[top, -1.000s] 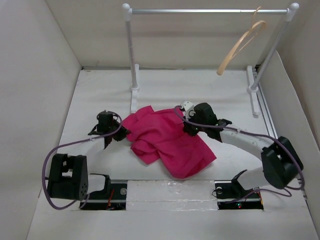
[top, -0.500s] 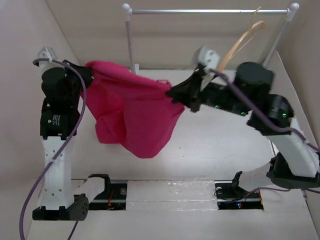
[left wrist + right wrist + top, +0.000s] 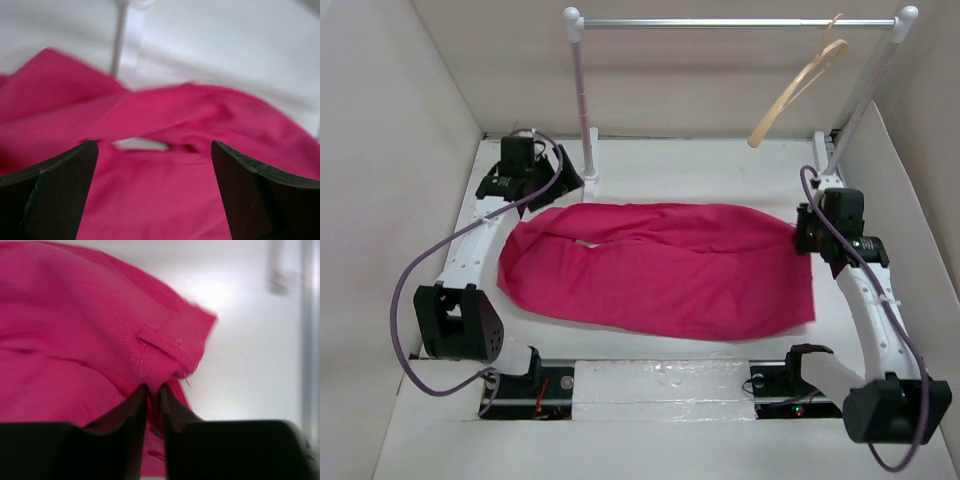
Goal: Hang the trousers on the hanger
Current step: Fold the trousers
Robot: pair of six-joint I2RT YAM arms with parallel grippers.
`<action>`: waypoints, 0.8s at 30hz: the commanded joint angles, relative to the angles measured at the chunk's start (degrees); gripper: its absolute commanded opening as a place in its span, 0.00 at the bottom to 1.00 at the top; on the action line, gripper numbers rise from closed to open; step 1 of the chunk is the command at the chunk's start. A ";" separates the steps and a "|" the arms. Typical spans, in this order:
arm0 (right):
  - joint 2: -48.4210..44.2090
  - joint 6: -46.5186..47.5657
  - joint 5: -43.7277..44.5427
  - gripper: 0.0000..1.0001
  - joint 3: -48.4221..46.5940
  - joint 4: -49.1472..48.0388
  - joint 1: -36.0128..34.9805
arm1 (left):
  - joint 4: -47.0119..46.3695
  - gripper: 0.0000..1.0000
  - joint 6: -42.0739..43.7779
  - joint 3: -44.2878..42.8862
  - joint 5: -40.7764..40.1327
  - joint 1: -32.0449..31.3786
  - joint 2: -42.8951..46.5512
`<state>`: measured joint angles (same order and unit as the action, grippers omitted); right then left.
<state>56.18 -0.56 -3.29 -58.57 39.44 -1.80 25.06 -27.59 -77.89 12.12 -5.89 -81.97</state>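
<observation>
1. Fingers, L arm: left fingers point(image 3: 52, 192) stand wide apart. Dark, matte, wedge-shaped, w/ flat inner faces. Nothing clamped betw. them; trousers point(image 3: 160, 200) fill the gap beneath. The tips do not touch the cloth.
2. Fingers, R arm: right fingers point(image 3: 131, 432) closed tight, only a thin slit betw. them, pinching a fold of the trousers point(image 3: 75, 340) just below a stitched edge. Black, tapering to narrow tips.
3. Cloth item: trousers point(image 3: 660, 270) are bright magenta-pink woven fabric; fine twill grain shows in right wrist view. Soft, w/ shallow wrinkles. They lie spread out on the surface point(image 3: 650, 165) as a long rounded band running L to R betw. the two arms. L end lies near the left fingers, R end is in the right fingers' grip. Small pale gap betw. folds near the L end.
4. Task hanger point(image 3: 790, 96): slim, curved, pale tan wood, smooth, hook on top. Hangs tilted from the R end of the rail point(image 3: 720, 22), well apart from the trousers.
5. Rail detail: silver bar on white posts w/ round white end caps, at the far side of the surface.
6. Surface detail: white, flat, matte; pale walls point(image 3: 380, 150) on 3 sides.
</observation>
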 commanded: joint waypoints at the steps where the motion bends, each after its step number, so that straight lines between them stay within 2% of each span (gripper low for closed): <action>1: -1.34 -2.69 9.96 0.30 4.51 -10.17 8.04 | 0.96 0.93 3.42 2.65 -5.25 -0.09 6.30; 2: -0.12 -2.52 9.36 0.52 4.43 -10.87 9.70 | 0.96 0.94 3.60 3.96 -7.00 -0.09 7.08; 4: 1.20 -0.69 3.94 0.84 3.64 -11.49 9.02 | 1.22 0.94 3.43 9.40 -11.21 -0.09 9.37; 6: 2.43 -0.15 0.92 0.87 2.14 -9.57 4.21 | 0.70 0.95 1.94 15.70 -14.40 -0.09 11.73; 8: 1.65 -0.15 0.13 0.84 4.23 -9.99 -1.51 | -0.53 0.96 -1.56 20.56 -18.52 -0.09 13.50; 9: 0.69 -0.15 -0.48 0.78 5.90 -10.87 -4.76 | -2.36 0.96 -2.72 24.93 -18.45 2.52 15.60; 10: -0.97 -0.58 -1.10 0.47 7.66 -11.92 -11.49 | -3.60 0.96 -3.77 27.24 -17.23 3.59 16.66; 11: -1.86 -1.28 -1.37 0.25 9.24 -13.24 -14.77 | -4.57 0.96 -4.65 28.83 -17.48 3.61 17.80; 12: -2.39 -1.64 -1.98 0.08 12.22 -14.29 -18.11 | -4.67 0.96 -6.84 31.19 -18.00 4.13 19.64; 13: -2.83 -2.07 -2.85 0.00 13.47 -15.26 -24.67 | -4.67 0.95 -7.55 32.35 -18.10 4.13 20.44; 16: -1.61 -3.83 -1.03 0.00 16.29 -17.55 -33.85 | -7.55 0.87 -10.02 37.88 -16.44 4.13 24.57; 17: 1.18 -4.45 0.55 0.04 15.86 -19.21 -41.19 | -11.40 0.83 -11.85 41.29 -15.47 4.13 26.67; 18: 1.21 -4.45 1.26 0.04 15.85 -19.23 -41.26 | -11.44 0.83 -11.87 41.32 -15.46 4.13 26.69; 20: 4.89 -3.84 1.79 0.13 14.54 -20.98 -46.96 | -12.84 0.87 -13.79 41.94 -17.30 4.13 25.38; 21: 6.47 -2.97 1.45 0.26 12.44 -21.16 -48.46 | -14.06 0.89 -15.72 41.77 -19.05 4.13 24.42; 24: 11.83 -1.21 0.48 0.35 9.62 -20.90 -52.68 | -16.70 0.91 -19.32 40.71 -22.13 4.13 21.51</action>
<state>65.43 -3.09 -3.07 -44.45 23.20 -51.92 14.59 -41.41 -36.25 -6.09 -1.78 -58.94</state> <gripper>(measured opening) 0.341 0.902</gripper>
